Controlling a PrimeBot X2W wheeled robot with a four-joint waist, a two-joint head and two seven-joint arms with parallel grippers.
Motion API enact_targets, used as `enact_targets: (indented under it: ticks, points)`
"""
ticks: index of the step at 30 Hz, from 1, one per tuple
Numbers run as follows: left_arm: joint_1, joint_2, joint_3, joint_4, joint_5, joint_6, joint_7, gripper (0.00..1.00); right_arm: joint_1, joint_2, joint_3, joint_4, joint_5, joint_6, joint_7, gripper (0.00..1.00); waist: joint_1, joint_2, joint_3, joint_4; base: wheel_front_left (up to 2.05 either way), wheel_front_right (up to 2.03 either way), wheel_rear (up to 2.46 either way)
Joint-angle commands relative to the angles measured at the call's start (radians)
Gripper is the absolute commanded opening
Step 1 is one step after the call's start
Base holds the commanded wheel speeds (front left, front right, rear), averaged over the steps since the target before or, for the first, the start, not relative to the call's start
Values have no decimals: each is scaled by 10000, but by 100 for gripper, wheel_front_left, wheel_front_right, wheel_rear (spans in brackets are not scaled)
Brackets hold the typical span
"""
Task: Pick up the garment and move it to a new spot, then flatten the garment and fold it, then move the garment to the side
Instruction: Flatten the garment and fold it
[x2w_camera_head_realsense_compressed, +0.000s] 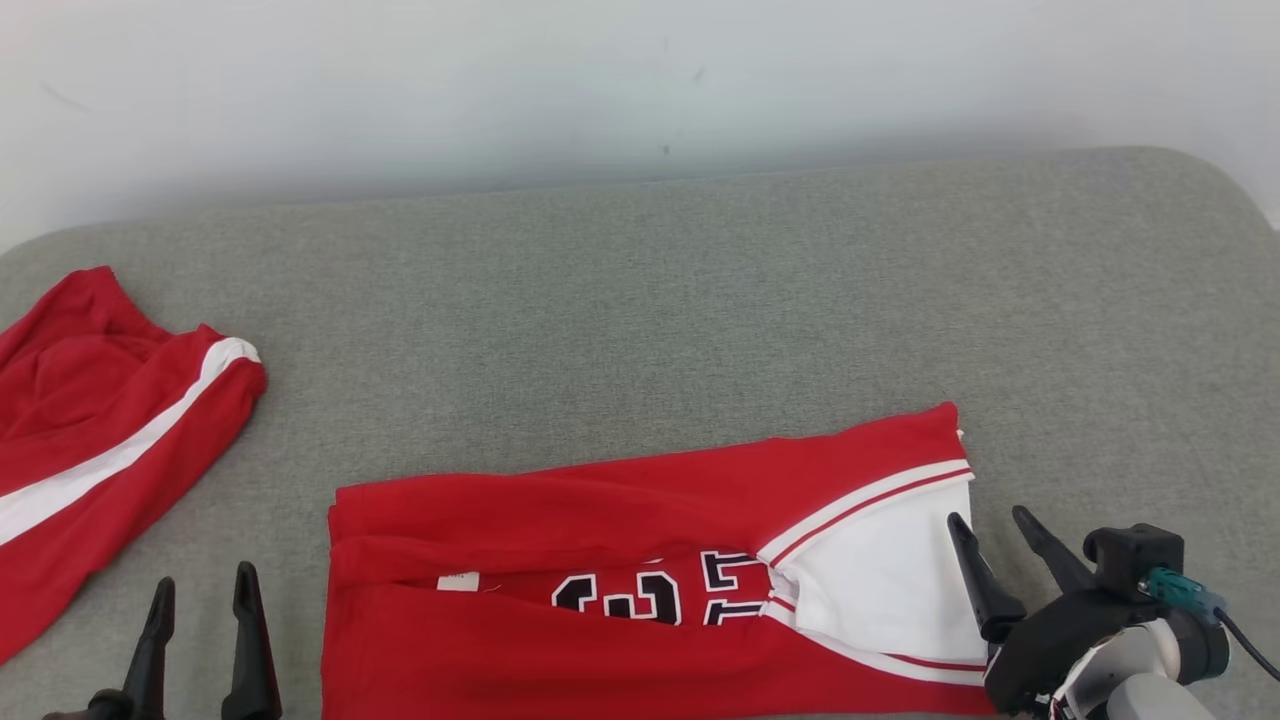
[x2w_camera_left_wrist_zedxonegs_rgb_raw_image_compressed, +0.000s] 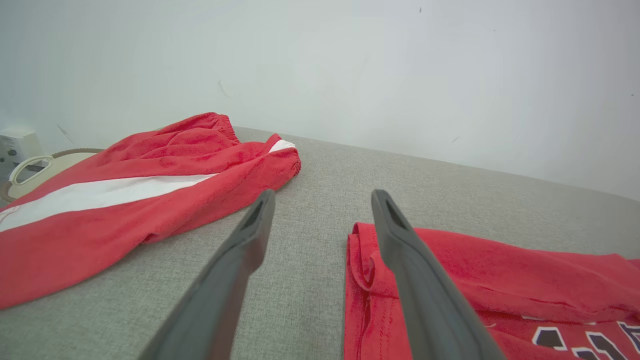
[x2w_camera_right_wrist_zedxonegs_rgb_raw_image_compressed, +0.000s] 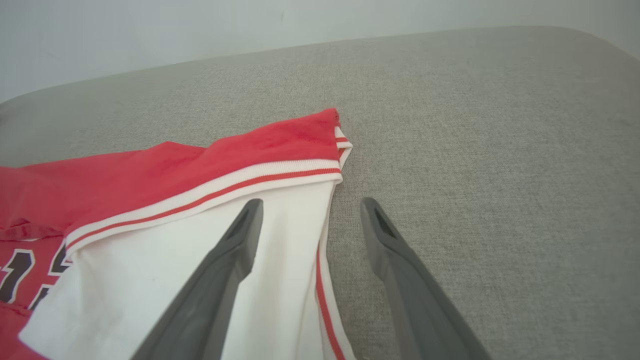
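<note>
- The red, white-trimmed cloth jersey (x2w_camera_head_realsense_compressed: 600, 500) lay half-folded, seemingly light and limp.
- Left gripper (x2w_camera_head_realsense_compressed: 204, 578) and right gripper (x2w_camera_head_realsense_compressed: 988, 516) gaped wide, holding nothing.
- Pinching its two ends seemed best.

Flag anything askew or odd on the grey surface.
The red jersey is folded unevenly: its far flap slants up toward the right, leaving the black numbers and a white tag showing in the gap. The red shorts at left lie rumpled. Nothing looks torn or spilled.
</note>
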Motion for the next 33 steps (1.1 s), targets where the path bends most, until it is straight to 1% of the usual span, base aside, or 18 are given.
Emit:
enact_targets:
  ticks: [1,9,16,17,18,19,20,27,33]
  points:
    - [181,-51,143,-93,163,-12,-31,100,-54,142,-93,110,-60,-7,133,100,1,0,20,99,0,0,0]
    - [312,-303,404,-275,366,-172,-31,100,-228,431,-510,882,-352,-7,657,100,1,0,34,428,0,0,0]
    - [321,-392,515,-344,451,-186,-31,100,-298,581,-525,1252,-263,-7,1045,100,1,0,50,554,0,0,0]
    - [329,-399,537,-340,473,-189,-31,100,-300,601,-506,1285,-222,-7,1086,81,1,0,56,557,0,0,0]
    - [332,-405,559,-333,491,-194,-31,100,-316,608,-487,1318,-231,-7,1116,47,1,0,61,555,0,0,0]
    - [334,-412,569,-327,509,-201,-31,100,-340,608,-455,1323,-272,-7,1112,19,1,0,67,552,0,0,0]
    - [332,-419,584,-323,523,-207,-31,100,-369,623,-442,1329,-277,-7,1062,0,1,0,74,549,0,0,0]
    - [298,-434,658,-292,494,-231,-31,100,-625,485,-470,1419,-309,-8,835,0,1,0,116,473,0,0,0]
    - [282,-439,627,-289,374,-131,-31,100,-948,-36,-953,1625,-594,-10,588,0,1,0,161,319,0,0,0]
